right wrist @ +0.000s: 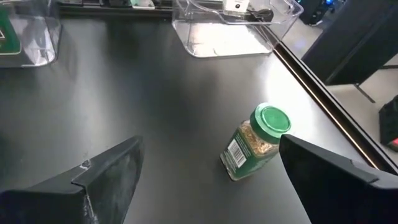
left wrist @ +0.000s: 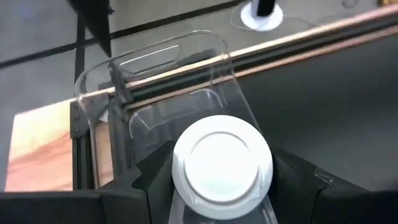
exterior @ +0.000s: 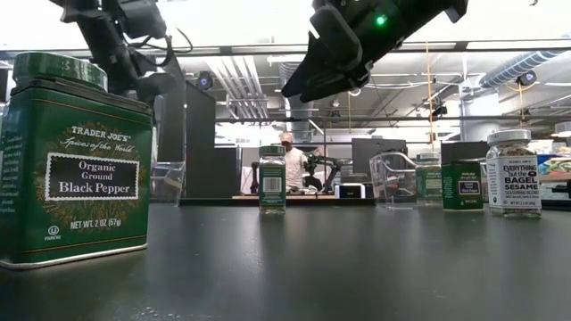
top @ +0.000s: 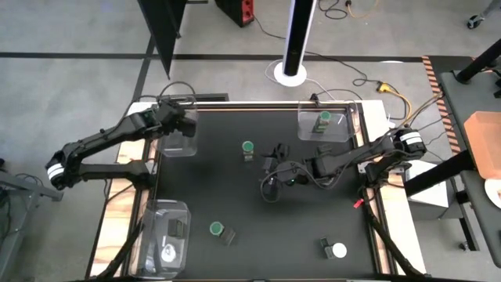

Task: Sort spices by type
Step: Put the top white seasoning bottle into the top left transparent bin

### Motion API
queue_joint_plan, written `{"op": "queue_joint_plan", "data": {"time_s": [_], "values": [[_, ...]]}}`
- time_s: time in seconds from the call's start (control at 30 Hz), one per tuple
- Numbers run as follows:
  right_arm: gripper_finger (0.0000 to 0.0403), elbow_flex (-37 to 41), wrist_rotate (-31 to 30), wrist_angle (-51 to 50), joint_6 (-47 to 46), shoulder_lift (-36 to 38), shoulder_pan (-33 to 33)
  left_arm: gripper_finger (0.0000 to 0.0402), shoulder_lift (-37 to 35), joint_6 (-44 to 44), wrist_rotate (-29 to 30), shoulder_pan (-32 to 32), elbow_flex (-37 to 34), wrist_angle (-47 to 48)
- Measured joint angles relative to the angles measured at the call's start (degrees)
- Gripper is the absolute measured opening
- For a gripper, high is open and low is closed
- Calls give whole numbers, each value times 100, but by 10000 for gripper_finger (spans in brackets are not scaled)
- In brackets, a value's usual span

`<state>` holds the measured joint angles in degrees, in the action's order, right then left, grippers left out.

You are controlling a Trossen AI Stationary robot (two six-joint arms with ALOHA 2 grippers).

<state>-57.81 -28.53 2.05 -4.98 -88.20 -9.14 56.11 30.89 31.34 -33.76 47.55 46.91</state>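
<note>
My left gripper (top: 182, 124) hangs over the clear tray (top: 178, 137) at the table's far left, shut on a white-lidded spice jar (left wrist: 222, 157). My right gripper (top: 270, 168) stands open near the table's middle. Its fingers are on either side of a green-lidded spice jar (right wrist: 255, 142) without touching it; that jar (top: 248, 149) stands on its base. A green pepper tin (exterior: 71, 160) and a white-lidded jar (exterior: 510, 174) stand near the front edge. Another green tin (top: 324, 120) stands in the far-right tray (top: 344, 129). My left gripper pinches the white-lidded jar between its two fingers (left wrist: 149, 180), one on each side of the body just below the lid (left wrist: 186, 193). The lid itself hides the exact place of contact. The jar is lifted clear, lid toward the wrist, above the clear tray's wall (left wrist: 168, 81).
A third clear tray (top: 166, 239) at the near left holds a white-lidded item and a dark one. Wooden strips and a metal frame (top: 368, 211) border the black tabletop. Cables lie on the floor beyond the far edge. A person shows far off in the room (exterior: 287, 160).
</note>
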Motion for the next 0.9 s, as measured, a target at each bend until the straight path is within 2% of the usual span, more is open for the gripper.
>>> {"op": "queue_joint_plan", "data": {"time_s": [0.13, 0.57, 0.9], "values": [[363, 33, -1, 52, -24, 8, 15, 184, 36, 382, 124, -3, -282, -175], [363, 31, -4, 171, 55, 142, 15, 184, 721, 844, 466, -29, -338, -222], [363, 31, -4, 169, 67, 144, 15, 184, 1042, 1045, 404, -68, -338, -225]]}}
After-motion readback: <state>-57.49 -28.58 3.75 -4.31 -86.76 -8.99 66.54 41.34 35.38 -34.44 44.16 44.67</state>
